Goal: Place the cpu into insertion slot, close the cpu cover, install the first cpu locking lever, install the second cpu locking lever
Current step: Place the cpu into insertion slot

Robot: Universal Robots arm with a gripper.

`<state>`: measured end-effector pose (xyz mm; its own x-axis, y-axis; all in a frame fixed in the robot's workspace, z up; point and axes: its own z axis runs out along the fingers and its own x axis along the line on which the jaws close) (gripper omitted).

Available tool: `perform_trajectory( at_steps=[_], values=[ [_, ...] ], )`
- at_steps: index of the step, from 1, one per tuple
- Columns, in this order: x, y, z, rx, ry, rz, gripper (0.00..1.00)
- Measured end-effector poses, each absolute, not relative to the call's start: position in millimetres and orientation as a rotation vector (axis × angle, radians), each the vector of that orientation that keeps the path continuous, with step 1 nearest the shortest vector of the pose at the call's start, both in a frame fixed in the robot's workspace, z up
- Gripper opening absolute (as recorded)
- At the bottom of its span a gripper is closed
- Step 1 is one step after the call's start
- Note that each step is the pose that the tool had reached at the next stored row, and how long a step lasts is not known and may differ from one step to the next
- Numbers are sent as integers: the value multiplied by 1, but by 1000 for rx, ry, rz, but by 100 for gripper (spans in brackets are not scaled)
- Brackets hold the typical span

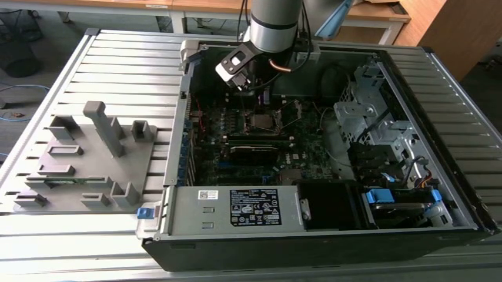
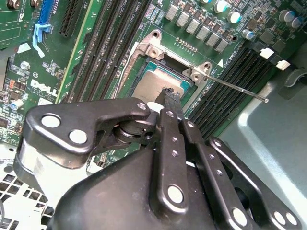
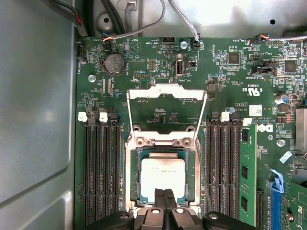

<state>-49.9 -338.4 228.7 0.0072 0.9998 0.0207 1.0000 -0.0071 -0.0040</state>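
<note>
The cpu [image 3: 162, 173] lies flat in the insertion slot [image 3: 193, 172], its dull metal face up; the second wrist view shows the cpu [image 2: 151, 82] too. The cpu cover [image 3: 165, 92] stands open, swung back from its hinge [image 3: 163, 141] over the board. One thin locking lever [image 2: 237, 89] sticks out unlatched beside the socket. My gripper [image 3: 163, 194] is shut, fingertips pressed together with nothing between them, just over the cpu's near edge. In the exterior view the gripper [image 1: 253, 93] hangs above the insertion slot [image 1: 263, 121] inside the open computer case.
Long black memory slots [image 3: 100, 172] flank the socket on both sides, one holding a green stick [image 3: 245, 172]. Cables [image 3: 144, 24] run along the case wall. A power supply [image 1: 235, 207] and drive cage [image 1: 368, 117] crowd the case. A grey fixture tray [image 1: 86, 158] sits outside on the slatted table.
</note>
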Motion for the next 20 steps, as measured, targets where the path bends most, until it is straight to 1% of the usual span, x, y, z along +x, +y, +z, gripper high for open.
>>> perform_trajectory(
  at_steps=[11, 20],
  values=[
    [-50, -338, 235, -2217, -2201, -18, 11],
    [-50, -338, 247, -2217, -2201, -18, 11]
  ],
)
